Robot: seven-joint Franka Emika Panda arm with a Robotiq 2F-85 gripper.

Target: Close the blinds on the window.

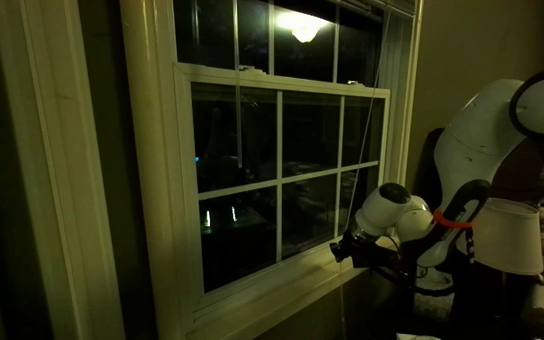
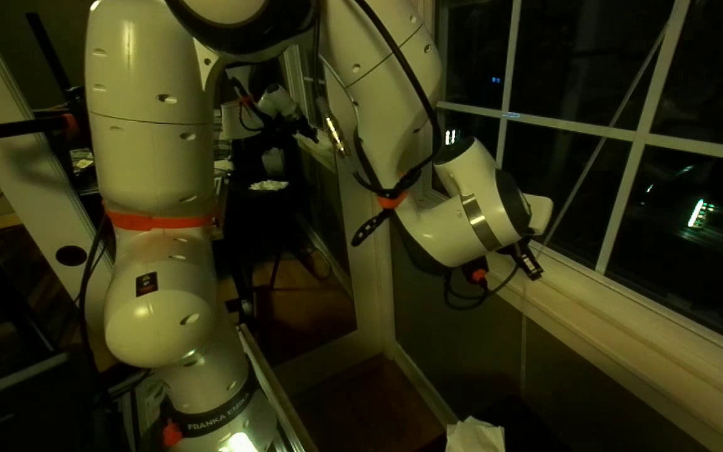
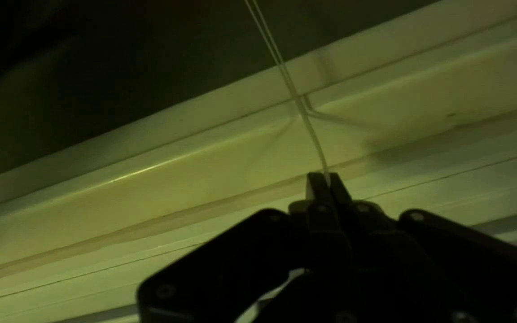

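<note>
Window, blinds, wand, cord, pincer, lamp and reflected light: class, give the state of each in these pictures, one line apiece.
Window: appears shut.
Blinds: raised, gathered at the top.
Wand: hanging down.
Cord: gripped, slanting above the grip, hanging down below it.
Pincer: shut on the cord.
Lamp: appears unlit.
Reflected light: glowing.

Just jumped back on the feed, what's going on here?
The arm has its jaws closed on the cord by the window, near the sill. In both exterior views the cord slants down to the jaws, with more hanging below. The blinds show only as a sliver at the top of an exterior view, and the panes below are uncovered, so the job isn't done yet. The wand hangs untouched.
</note>
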